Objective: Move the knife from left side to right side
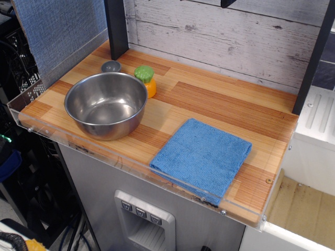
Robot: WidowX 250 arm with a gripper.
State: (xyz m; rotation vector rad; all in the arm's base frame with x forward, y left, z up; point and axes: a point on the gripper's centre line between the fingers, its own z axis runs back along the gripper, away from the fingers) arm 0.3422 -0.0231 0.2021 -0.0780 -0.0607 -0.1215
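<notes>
A wooden bench (209, 104) with striped planks fills most of the view, edged at the front and left by a clear plastic rim and backed by a pale weathered-plank wall (220, 31). A large steel bowl (106, 103) stands on the left part of the bench, empty and upright. A folded blue cloth (201, 156) lies flat toward the front right, close to the clear rim. Just behind the bowl, an orange toy with a green top (146, 80) stands nearly touching the bowl's rim. A small round grey cup sits at the back left, behind the bowl. The end effector is out of sight, so its state cannot be told.
</notes>
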